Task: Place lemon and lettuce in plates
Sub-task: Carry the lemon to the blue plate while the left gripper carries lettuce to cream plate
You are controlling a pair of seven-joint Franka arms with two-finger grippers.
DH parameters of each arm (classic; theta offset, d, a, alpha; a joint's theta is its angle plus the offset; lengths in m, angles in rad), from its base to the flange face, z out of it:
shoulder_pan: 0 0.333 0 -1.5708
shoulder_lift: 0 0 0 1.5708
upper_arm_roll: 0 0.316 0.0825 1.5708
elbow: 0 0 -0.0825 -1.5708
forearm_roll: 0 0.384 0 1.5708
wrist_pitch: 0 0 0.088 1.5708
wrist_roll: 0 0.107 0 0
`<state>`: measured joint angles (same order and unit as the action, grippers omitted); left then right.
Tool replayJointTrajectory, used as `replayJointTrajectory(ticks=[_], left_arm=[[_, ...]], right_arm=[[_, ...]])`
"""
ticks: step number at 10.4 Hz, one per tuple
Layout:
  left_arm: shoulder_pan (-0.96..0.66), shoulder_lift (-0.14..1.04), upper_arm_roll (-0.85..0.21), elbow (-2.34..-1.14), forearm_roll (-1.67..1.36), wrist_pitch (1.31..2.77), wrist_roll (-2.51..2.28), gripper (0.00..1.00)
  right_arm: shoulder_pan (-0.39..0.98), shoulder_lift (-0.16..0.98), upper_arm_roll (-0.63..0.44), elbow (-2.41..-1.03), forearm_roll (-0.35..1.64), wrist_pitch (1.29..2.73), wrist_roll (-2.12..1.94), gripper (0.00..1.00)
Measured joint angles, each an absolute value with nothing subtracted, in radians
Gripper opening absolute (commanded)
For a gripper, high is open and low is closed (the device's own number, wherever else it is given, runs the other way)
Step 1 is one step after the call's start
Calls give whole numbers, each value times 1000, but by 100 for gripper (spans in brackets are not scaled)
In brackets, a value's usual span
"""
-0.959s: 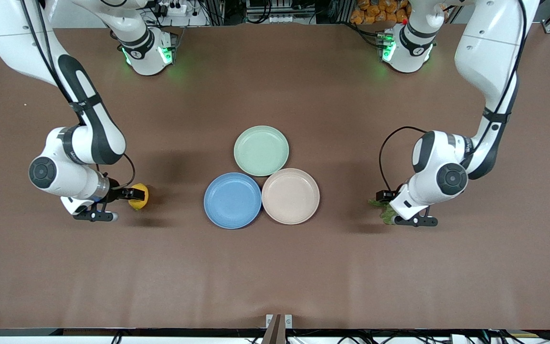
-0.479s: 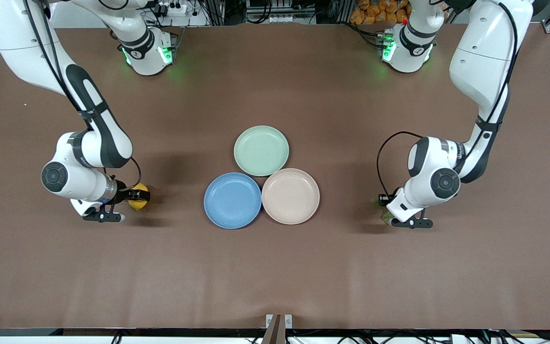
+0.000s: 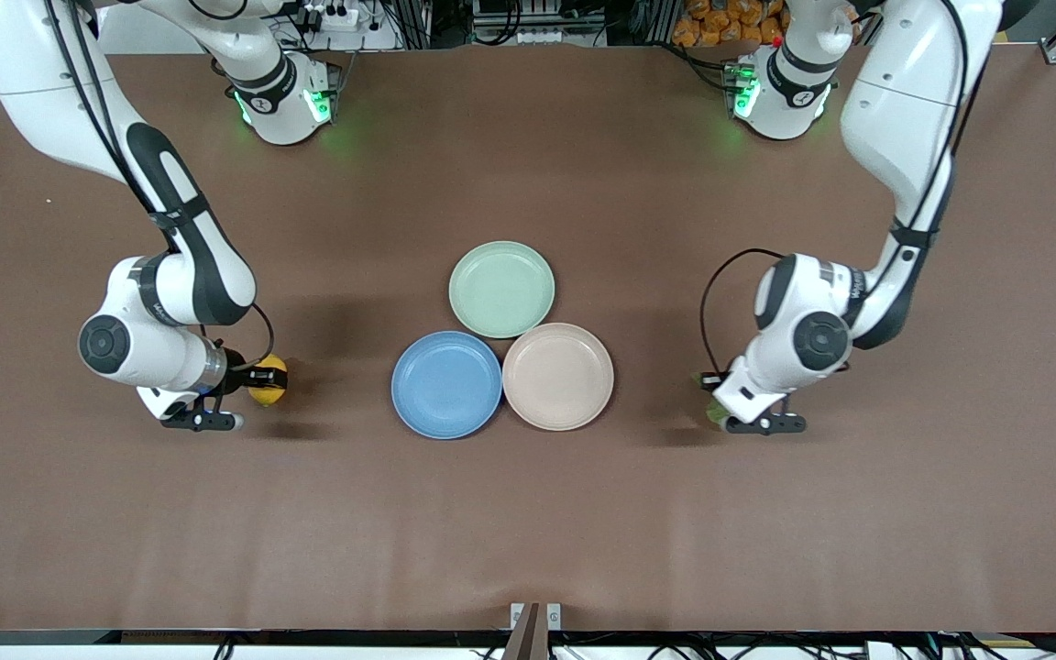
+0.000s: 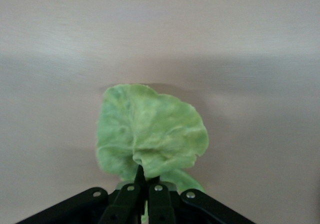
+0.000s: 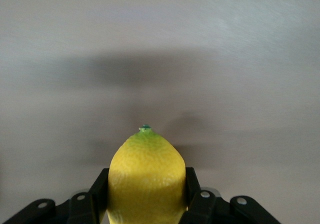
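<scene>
Your right gripper (image 3: 258, 378) is clamped on the lemon (image 3: 269, 379), w/ a finger (image 5: 192, 184) pressed to each side of the rind. It hangs over bare table toward the right arm's end, well apart from the blue plate (image 3: 446, 384). The lemon's long axis runs straight out from the fingers, & its small green tip (image 5: 145, 127) points away from the wrist. Your left gripper (image 3: 720, 403) is pinched tight on the lettuce (image 4: 150, 136), fingers nearly touching, w/ the leaf's bottom edge caught between them. The leaf fans out wide past the fingertips, ruffled edge pointing away from the wrist. It's over bare table toward the left arm's end, near the beige-pink plate (image 3: 557, 376) but not over it. Blue & beige-pink plates touch side by side. A mint-green plate (image 3: 501, 289) sits just above them, farther from the front camera, touching both. All 3 plates have nothing in them.
</scene>
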<state>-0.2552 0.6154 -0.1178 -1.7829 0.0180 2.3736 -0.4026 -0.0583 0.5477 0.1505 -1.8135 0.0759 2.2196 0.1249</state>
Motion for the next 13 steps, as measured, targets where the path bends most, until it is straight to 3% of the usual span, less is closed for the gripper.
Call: replayJointTrajectory(ticks=[3, 8, 10, 11, 12, 13], left_arm=[[-397, 534, -124, -1745, 18, 2359, -617, 0], [-610, 580, -121, -1604, 18, 2352, -928, 0], [-627, 631, -106, -1578, 65, 2352, -933, 0], [-624, 655, -96, -1576, 93, 2352, -933, 1], [-621, 680, -85, -1573, 106, 2353, -933, 99], [-617, 695, -74, -1570, 110, 2354, -932, 100]], right_arm=[[41, 541, 188, -1601, 88, 2027, 363, 0], [283, 684, 188, -1496, 94, 2123, 725, 0], [283, 733, 185, -1486, 95, 2175, 733, 15], [283, 753, 185, -1483, 95, 2185, 734, 77], [284, 765, 185, -1480, 95, 2187, 735, 100], [285, 771, 186, -1477, 95, 2187, 735, 100]])
